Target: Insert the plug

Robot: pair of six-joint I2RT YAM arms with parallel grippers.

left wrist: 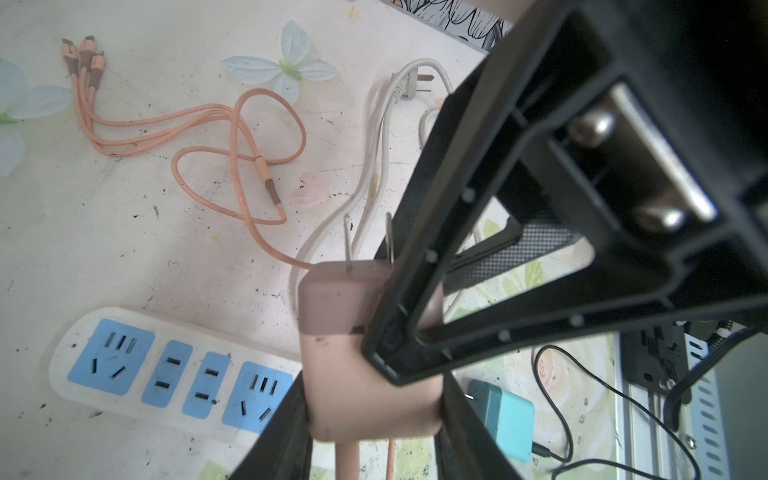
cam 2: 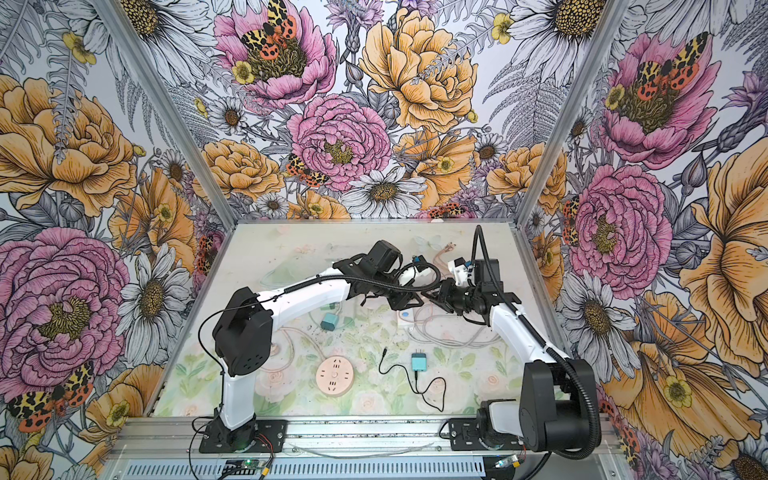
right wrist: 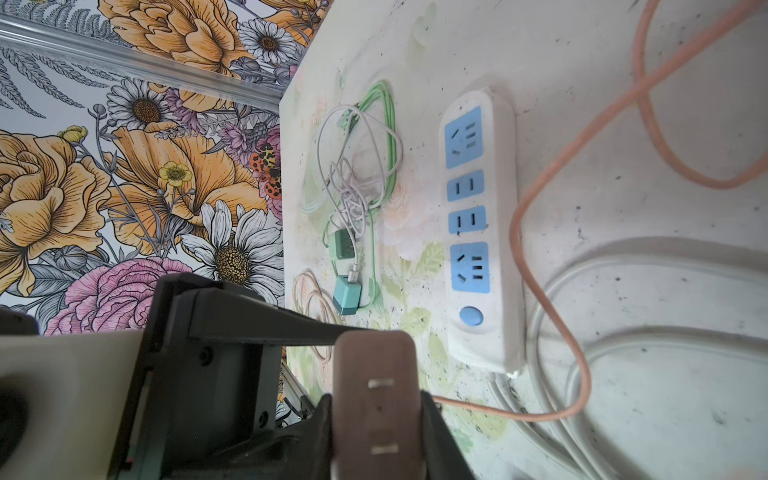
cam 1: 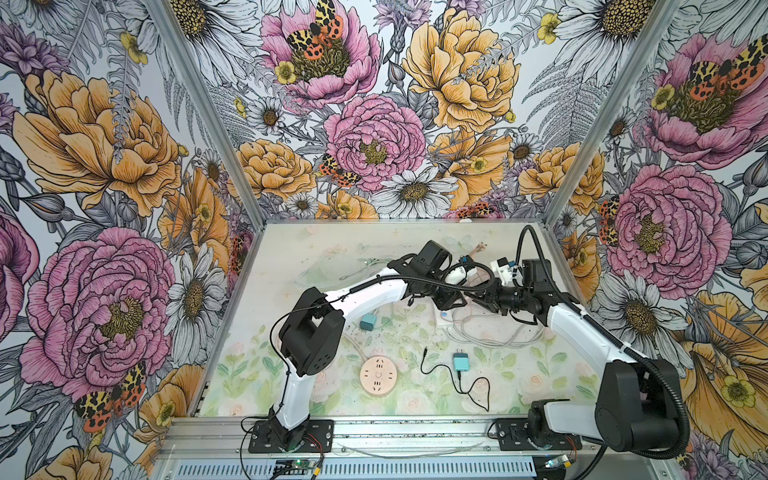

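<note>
A pink plug (left wrist: 353,374) with two metal prongs hangs above the table, held from two sides. My left gripper (left wrist: 374,415) is shut on its body, a black finger on each flank. In the right wrist view the plug's pronged face (right wrist: 376,399) sits between the pads of my right gripper (right wrist: 376,436), which press on both of its sides. The right gripper's finger (left wrist: 415,291) crosses in front of the plug. A white power strip (left wrist: 70,332) with blue sockets lies on the table just below and beside the plug (right wrist: 505,232). In both top views the grippers meet mid-table (cam 1: 463,299) and hide the plug.
A pink cable (left wrist: 232,137) trails from the plug. The strip's white cord (cam 1: 498,332) coils at the right. A teal charger (cam 1: 460,360) with a black lead, a round pink socket (cam 1: 378,375) and another teal charger (cam 1: 368,322) lie nearer. Green and white cables (right wrist: 357,166) lie at the left.
</note>
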